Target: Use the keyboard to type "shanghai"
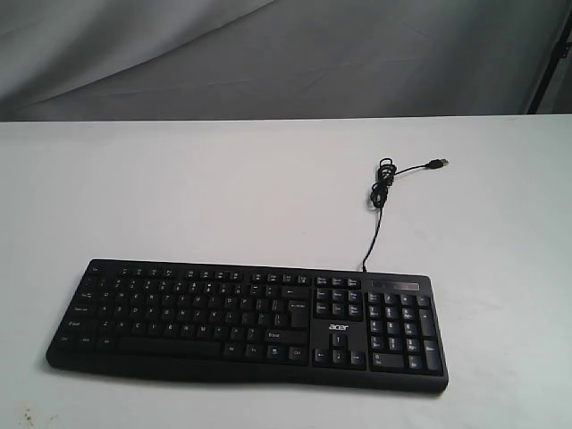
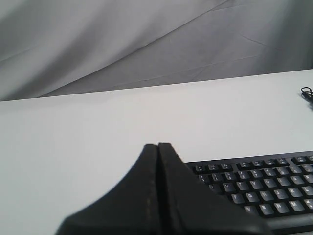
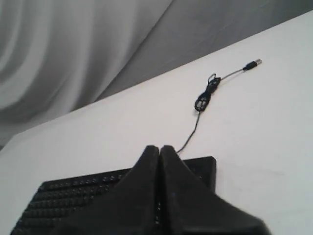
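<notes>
Black keyboard [image 1: 246,323] lies flat on white surface [image 1: 179,197], close to front edge, num pad at right. L hand [image 2: 157,147] by its left end, tips pressed together, empty. R hand [image 3: 159,148] by right end, same. Thin cable [image 1: 379,192] coiled behind right end, plug loose.

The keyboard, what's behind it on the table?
Its thin black cable, coiled partway, ending in an unplugged USB plug. Beyond, grey cloth. Whatever lies under the keyboard is covered.
</notes>
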Controlling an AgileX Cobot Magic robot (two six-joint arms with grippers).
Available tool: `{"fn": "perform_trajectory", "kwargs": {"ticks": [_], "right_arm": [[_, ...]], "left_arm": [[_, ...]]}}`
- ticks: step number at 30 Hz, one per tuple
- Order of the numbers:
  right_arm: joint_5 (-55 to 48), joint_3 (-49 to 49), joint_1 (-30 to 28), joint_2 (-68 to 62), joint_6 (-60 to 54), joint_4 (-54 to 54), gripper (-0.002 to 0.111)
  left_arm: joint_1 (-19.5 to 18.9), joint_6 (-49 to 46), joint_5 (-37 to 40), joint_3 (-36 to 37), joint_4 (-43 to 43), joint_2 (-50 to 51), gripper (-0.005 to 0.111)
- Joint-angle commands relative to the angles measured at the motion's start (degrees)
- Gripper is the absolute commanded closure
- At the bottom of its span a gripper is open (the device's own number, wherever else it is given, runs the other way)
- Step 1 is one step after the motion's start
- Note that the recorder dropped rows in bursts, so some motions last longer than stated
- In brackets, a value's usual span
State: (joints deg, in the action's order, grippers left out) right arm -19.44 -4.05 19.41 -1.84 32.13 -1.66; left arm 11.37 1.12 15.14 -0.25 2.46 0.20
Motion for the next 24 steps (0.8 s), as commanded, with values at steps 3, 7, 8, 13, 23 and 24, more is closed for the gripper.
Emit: {"fn": "perform_trajectory", "kwargs": {"ticks": [3,7,8,13,23,24], "right_arm": [[0.6,-14.3,0.0,-16.0,-0.6,0.7,0.108],[1.5,-21.5,0.8,-30.5,-2.0,-0.1,0.108],[3.1,-22.5,1.9,-34.2,-2.0,-0.4,0.108],[11.2,-25.2,13.8,-49.4,-2.1,-2.4,0.108],[7.5,-40.0,31.8,-77.3,-11.4,-4.4,0.108],[7.5,-41.4,32.9,-78.9,-14.5,-4.4,0.108]], "left_arm": [[0.2,0.2,-0.3,0.2,0.0,-0.2,0.107],[0.2,0.2,-0.3,0.2,0.0,-0.2,0.107],[0.2,0.2,-0.3,0.2,0.0,-0.2,0.107],[0.2,0.2,-0.3,0.2,0.0,-0.2,0.107],[0.2,0.2,-0.3,0.2,0.0,-0.2,0.107],[0.2,0.2,-0.3,0.2,0.0,-0.2,0.107]]}}
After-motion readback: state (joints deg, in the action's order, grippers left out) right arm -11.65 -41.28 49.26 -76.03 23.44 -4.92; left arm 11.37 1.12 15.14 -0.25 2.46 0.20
